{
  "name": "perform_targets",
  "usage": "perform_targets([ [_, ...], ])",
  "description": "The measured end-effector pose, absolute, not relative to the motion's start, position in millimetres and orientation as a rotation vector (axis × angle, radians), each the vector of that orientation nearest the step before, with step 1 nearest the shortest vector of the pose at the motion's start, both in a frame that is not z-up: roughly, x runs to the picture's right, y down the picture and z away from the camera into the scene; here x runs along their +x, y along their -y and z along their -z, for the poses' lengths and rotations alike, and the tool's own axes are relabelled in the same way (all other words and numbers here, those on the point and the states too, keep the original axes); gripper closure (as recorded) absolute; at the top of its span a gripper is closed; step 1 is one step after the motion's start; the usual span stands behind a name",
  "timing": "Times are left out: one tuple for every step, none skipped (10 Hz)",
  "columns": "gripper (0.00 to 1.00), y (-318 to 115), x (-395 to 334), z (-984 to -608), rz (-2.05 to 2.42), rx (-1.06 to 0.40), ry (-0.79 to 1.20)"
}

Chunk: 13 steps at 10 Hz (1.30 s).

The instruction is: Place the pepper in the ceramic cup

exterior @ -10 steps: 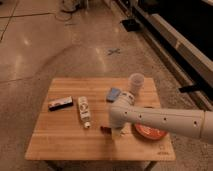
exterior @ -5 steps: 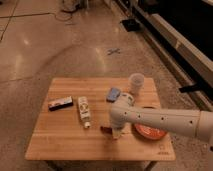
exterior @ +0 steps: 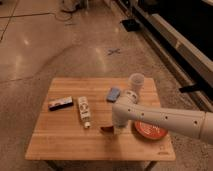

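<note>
one gripper [exterior: 118, 130] low over table [exterior: 60, 142] beside pepper [exterior: 106, 130], ceramic cup [exterior: 136, 81] well apart

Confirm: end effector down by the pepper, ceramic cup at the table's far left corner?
Wrong side: the camera view shows the ceramic cup at the far right corner. The end effector is down by the pepper, as stated.

pepper [exterior: 106, 130] dark red | cup [exterior: 135, 80] pale white-grey | bowl [exterior: 151, 131] orange-red, patterned | hand [exterior: 117, 128] pale, at pepper
</note>
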<state>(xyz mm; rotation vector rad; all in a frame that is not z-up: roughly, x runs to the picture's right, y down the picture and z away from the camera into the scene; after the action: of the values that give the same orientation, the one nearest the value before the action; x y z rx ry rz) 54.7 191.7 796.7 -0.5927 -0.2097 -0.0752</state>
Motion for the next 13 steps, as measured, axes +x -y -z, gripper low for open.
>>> perform_targets([
  [1.00,-176,53,-782,0.107,-0.562,0.251],
  [1.00,-162,52,-770,0.143,-0.535,0.290],
  [1.00,-150,51,-761,0.173,-0.511,0.321],
  [1.00,-129,49,-748,0.222,-0.467,0.368],
  [1.00,-108,49,-742,0.259,-0.429,0.397],
  [1.00,-97,50,-741,0.275,-0.410,0.408],
  [1.00,-66,56,-743,0.307,-0.366,0.422],
  [1.00,-46,62,-749,0.315,-0.344,0.423],
  [1.00,-24,69,-760,0.316,-0.326,0.419],
  [1.00,-8,76,-771,0.312,-0.318,0.413],
  [1.00,11,88,-787,0.305,-0.309,0.401],
  [1.00,28,98,-801,0.298,-0.302,0.389],
  [1.00,40,109,-814,0.291,-0.300,0.377],
])
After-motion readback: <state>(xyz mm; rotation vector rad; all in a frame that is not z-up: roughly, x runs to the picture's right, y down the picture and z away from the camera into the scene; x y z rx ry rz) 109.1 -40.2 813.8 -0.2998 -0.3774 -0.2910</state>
